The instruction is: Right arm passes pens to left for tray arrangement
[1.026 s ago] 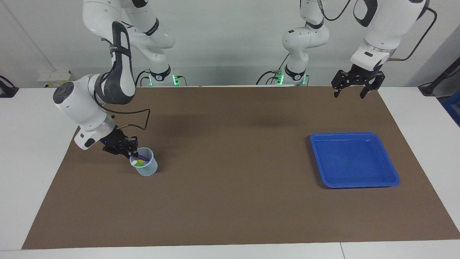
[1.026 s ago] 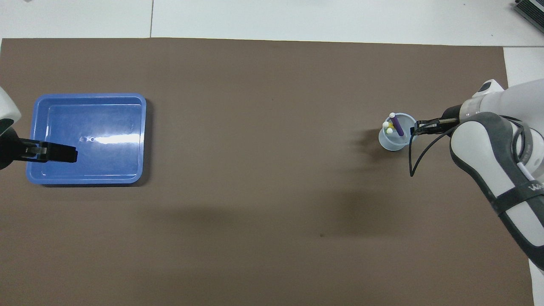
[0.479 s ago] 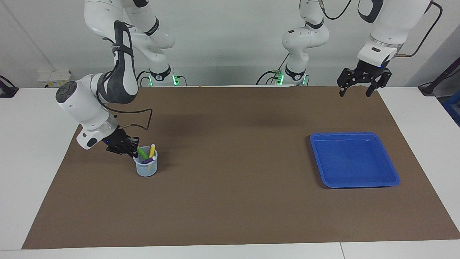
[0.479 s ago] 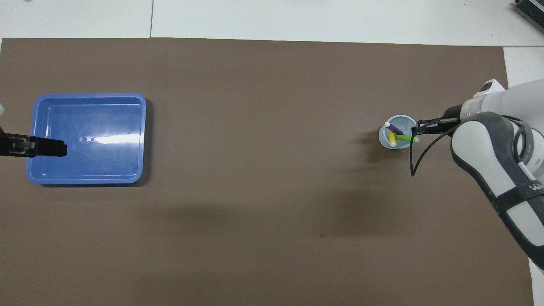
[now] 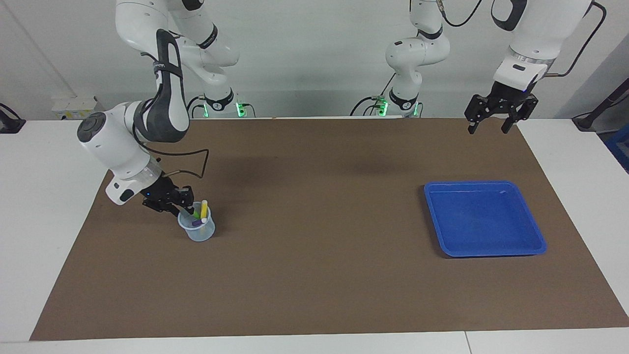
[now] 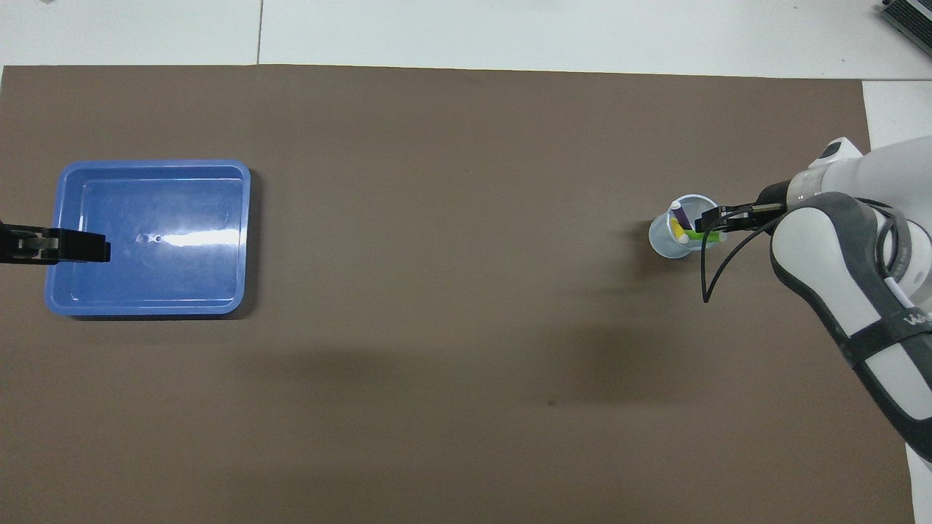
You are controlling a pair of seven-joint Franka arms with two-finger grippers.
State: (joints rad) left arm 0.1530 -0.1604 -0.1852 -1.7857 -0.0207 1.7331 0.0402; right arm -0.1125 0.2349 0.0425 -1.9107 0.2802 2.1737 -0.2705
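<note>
Plastic pens (image 5: pixel 200 212) in the cup (image 5: pixel 197 229) look light, stiff, slippery; I'd pinch mid-barrel. Right gripper (image 5: pixel 183 205): can't tell its spread. Left gripper (image 5: pixel 495 127) waits wide.

Even, bright light is falling from above — soft shadows are lying on the mat (image 5: pixel 314 275), glare is streaking the tray (image 6: pixel 145 185), both views staying sharp.

The 3 pens (image 5: pixel 200 215) stand in a translucent cup (image 5: pixel 197 232) whose wall hides their lower halves. The right gripper (image 5: pixel 183 208) sits at the cup's rim, its fingers too small to tell whether they touch a pen. In the overhead view the left gripper (image 6: pixel 76 246) is cut off by the picture's edge, over the tray (image 6: pixel 218 169).
</note>
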